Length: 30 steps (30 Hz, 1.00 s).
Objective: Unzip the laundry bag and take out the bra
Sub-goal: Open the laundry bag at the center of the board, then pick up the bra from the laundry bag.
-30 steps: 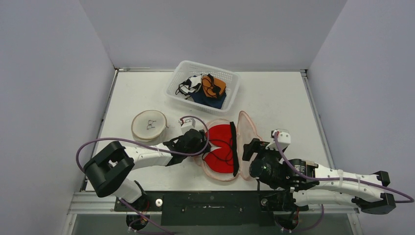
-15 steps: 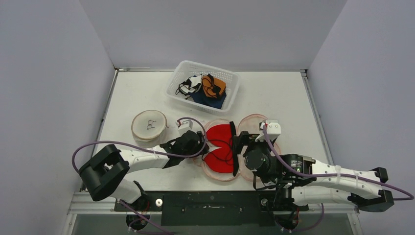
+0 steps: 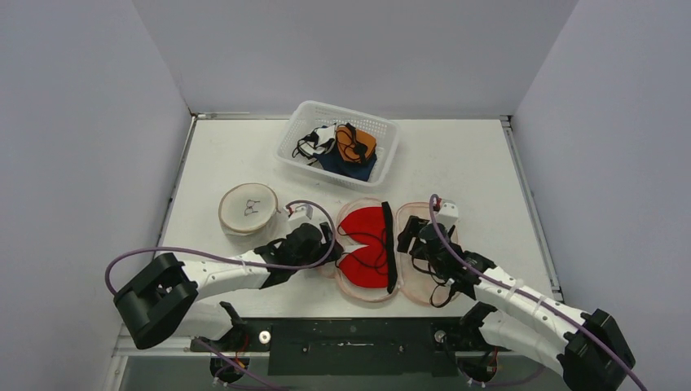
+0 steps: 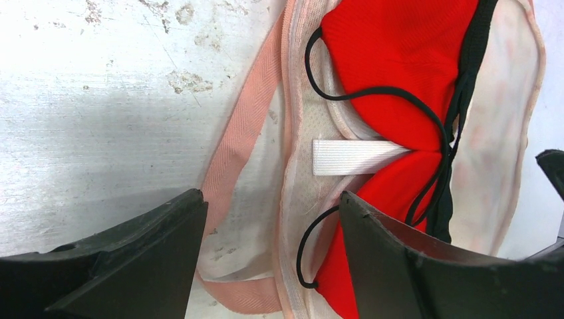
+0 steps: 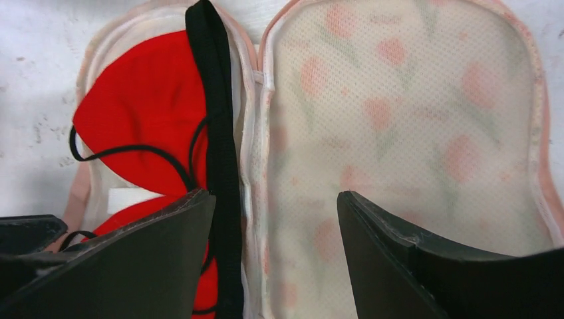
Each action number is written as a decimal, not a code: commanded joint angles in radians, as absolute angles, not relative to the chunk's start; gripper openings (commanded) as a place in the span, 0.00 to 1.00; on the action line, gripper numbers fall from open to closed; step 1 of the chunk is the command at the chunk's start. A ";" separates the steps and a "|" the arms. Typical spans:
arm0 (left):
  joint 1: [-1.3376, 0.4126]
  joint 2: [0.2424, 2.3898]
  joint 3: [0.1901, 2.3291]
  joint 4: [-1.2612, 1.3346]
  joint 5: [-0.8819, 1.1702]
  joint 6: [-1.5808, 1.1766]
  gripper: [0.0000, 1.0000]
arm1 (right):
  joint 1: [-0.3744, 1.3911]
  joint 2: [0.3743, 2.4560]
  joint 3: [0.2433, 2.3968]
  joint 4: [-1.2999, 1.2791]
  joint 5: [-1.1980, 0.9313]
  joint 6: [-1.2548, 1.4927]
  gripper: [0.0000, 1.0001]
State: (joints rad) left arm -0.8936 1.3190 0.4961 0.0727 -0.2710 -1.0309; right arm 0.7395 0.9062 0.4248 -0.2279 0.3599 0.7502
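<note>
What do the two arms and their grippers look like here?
The left arm and right arm share white link shells with black joints, and a purple cable trails along each. The left gripper and right gripper each carry two broad matte-black wedge-shaped fingers. No markings show.

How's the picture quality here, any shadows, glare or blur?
Top external view: even light, no glare on the white table. Left wrist view: grey shadow by the left gripper; red fabric bra sharp. Right wrist view: pink floral mesh bag flap slightly soft.
</note>
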 commanded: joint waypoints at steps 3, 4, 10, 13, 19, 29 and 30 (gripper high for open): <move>-0.884 1.239 0.500 0.080 -0.281 -1.031 0.71 | 0.584 0.862 0.324 0.006 0.086 0.742 0.68; -0.886 1.212 0.501 0.071 -0.283 -1.029 0.71 | 0.581 0.838 0.310 0.024 0.085 0.737 0.69; -0.886 1.096 0.559 0.086 -0.212 -0.989 0.70 | 0.581 0.686 0.212 0.170 0.050 0.730 0.78; -0.886 1.129 0.581 0.194 -0.100 -0.983 0.68 | 0.579 0.699 0.173 0.275 0.009 0.756 0.77; -0.888 1.303 0.620 0.321 0.013 -0.985 0.46 | 0.575 0.889 0.211 0.367 -0.140 0.779 0.75; -0.869 1.515 0.656 0.368 -0.004 -0.980 0.24 | 0.575 1.003 0.212 0.447 -0.153 0.812 0.76; -0.864 1.526 0.656 0.361 -0.022 -0.983 0.23 | 0.576 1.012 0.213 0.454 -0.152 0.813 0.76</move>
State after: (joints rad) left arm -0.8852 1.4940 0.6052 0.3016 0.0116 -0.9966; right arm 0.5819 0.9855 0.1848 0.3531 -0.1406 0.8009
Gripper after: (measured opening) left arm 0.259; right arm 0.756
